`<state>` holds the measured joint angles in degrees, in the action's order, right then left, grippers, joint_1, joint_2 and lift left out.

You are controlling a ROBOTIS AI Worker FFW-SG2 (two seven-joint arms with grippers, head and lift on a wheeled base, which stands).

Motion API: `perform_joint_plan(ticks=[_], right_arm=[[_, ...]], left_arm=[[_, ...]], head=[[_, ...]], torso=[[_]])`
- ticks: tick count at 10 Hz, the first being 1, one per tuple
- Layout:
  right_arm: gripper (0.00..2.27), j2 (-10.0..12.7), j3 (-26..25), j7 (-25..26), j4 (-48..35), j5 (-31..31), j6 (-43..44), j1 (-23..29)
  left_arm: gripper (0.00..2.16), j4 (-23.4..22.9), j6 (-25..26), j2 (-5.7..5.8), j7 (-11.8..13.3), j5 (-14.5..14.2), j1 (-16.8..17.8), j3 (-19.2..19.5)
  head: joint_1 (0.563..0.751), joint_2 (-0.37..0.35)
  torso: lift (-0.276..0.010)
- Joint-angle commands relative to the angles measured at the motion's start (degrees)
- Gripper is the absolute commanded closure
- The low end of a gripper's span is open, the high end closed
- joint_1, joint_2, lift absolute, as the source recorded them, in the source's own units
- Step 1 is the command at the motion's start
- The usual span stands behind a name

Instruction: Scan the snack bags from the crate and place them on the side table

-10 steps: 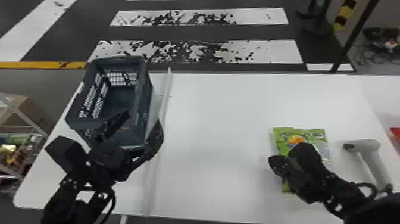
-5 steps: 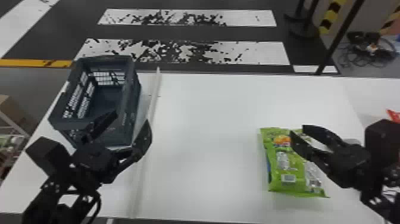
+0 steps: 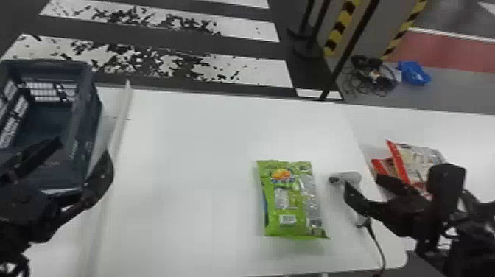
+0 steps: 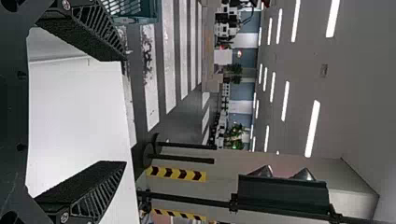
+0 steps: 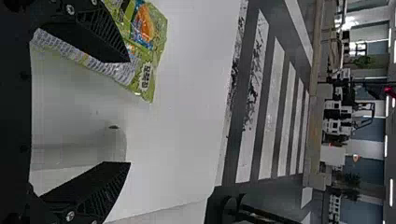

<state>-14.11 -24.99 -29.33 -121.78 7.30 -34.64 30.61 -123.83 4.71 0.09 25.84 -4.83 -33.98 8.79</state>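
A white flat table bears a slate plastic crate by the left gripper's jaws, a green plastic snack bag beside the right gripper's, and a grey pistol-shaped scanner seemingly beneath; past them, red-edged plastic bags on a white side table.

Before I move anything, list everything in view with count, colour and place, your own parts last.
table: one, white, front
side table: one, white, right
crate: one, blue-grey, table's left
strip: one, white, beside crate
green bag: one, green, on table
scanner: one, pale grey, right of green bag
cord: one, black, from scanner
red bags: two, red-edged, side table
floor stripes: several, white, beyond table
pole: one, black, beyond table
blue item: one, blue, floor
left gripper: one, black, by crate
right gripper: one, black, by scanner
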Motion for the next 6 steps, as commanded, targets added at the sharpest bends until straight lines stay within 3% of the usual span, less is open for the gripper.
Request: perform_joint_plan(ticks=[1, 6], right_arm=[[0.08, -1.8, -0.7, -0.8, 4.9, 0.1, 0.0, -1.3], [0.08, -5.8, 1.7, -3.9, 14.7, -0.6, -0.3, -5.6]], left_arm=[[0.08, 0.9, 0.0, -0.24, -0.1, 0.0, 0.2, 0.0], [0.08, 3.7, -0.9, -0.24, -0.2, -0.1, 0.8, 0.4]], head=[[0.695, -0.246], [0.695, -0.292]], torso=[[-0.094], [-0.094]])
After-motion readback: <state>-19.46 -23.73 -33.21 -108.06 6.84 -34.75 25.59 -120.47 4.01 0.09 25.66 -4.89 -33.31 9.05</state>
